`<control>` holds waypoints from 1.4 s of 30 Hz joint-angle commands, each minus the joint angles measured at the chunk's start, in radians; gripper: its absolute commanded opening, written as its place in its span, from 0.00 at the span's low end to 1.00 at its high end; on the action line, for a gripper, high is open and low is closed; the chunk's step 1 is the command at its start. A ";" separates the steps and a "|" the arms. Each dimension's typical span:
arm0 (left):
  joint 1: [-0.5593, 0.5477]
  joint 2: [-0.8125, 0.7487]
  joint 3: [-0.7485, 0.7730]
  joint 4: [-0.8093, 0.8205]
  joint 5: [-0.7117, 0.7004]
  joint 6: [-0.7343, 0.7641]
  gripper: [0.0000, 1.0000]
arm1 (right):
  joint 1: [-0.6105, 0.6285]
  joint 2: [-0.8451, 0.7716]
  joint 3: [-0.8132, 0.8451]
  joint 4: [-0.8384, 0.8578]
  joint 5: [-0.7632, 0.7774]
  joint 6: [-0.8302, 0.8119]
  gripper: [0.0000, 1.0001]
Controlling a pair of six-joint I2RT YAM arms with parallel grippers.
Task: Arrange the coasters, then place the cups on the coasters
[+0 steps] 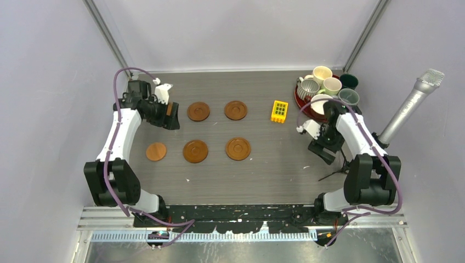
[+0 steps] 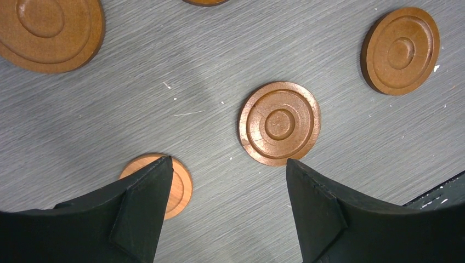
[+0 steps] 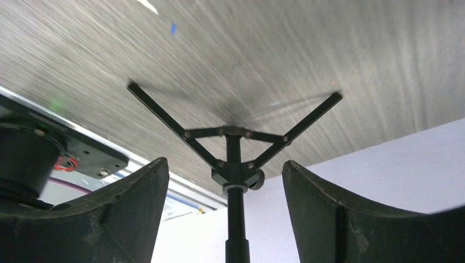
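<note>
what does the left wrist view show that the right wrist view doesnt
Only the left wrist view: wooden coasters. A ringed coaster lies at centre, two more ringed ones lie toward the upper corners, and a plain coaster is partly hidden behind one finger of the left tool.
Only the right wrist view: a black tripod stand with spread legs, and a pale wall.
Both: the grey table and an open, empty tool at the bottom edge. The right tool frames the stand's pole without touching it.

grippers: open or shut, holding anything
Left gripper: open, nothing between its fingers.
Right gripper: open, holding nothing.
</note>
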 commanded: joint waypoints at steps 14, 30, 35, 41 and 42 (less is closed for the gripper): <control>-0.009 -0.008 0.048 0.035 0.010 -0.037 0.77 | 0.274 0.304 0.415 0.234 -0.141 0.925 0.79; -0.009 -0.077 0.020 -0.010 -0.033 -0.001 0.78 | 0.343 0.636 0.594 0.412 -0.119 0.966 0.58; -0.009 -0.074 0.027 -0.029 -0.047 0.011 0.77 | 0.346 0.744 0.705 0.439 -0.118 0.968 0.52; -0.009 -0.068 0.033 -0.058 -0.068 0.031 0.78 | 0.346 0.883 0.900 0.454 -0.113 0.955 0.50; -0.009 -0.067 0.033 -0.062 -0.071 0.032 0.78 | 0.346 0.906 0.938 0.458 -0.111 0.952 0.50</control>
